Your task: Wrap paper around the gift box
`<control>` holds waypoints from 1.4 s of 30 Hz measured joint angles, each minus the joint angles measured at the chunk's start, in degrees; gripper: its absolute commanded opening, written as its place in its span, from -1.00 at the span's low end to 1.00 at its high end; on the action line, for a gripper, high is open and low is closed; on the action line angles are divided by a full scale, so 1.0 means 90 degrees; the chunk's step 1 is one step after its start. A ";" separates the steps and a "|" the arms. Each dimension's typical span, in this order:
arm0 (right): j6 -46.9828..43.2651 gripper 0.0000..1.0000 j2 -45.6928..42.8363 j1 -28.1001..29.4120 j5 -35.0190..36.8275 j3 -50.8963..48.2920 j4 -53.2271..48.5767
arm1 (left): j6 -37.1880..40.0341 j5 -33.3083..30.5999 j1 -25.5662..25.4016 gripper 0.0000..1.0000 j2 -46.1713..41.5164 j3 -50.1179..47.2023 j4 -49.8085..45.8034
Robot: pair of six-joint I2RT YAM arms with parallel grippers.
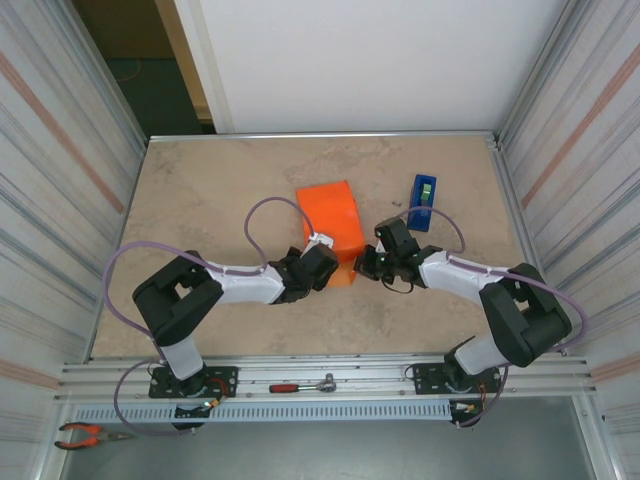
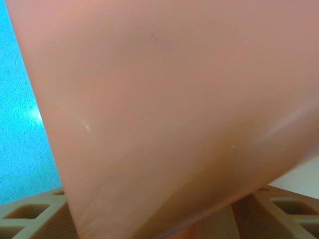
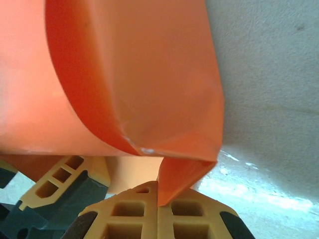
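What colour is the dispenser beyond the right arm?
The dispenser is blue with a green patch; top view shows it best.

Beige tabletop (image 1: 200,190), corrugated metal walls (image 1: 60,150)

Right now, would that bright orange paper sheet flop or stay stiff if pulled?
Probably floppy: the bright orange paper sheet curls softly where the right gripper pinches it. It looks thin, so a hard tug might tear it.

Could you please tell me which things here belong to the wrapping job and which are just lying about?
Job in hand:
- the paper, folded into a block shape
- right claw, shut on a flap of the paper

Lying about:
- blue tape dispenser, untouched
- red-handled ratchet
- orange-handled pliers
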 measured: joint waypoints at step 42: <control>0.0068 -0.50 -0.1226 -0.0886 0.0136 -0.1209 -0.0053 | 0.0143 0.1566 0.0889 0.49 -0.1455 0.0527 -0.0644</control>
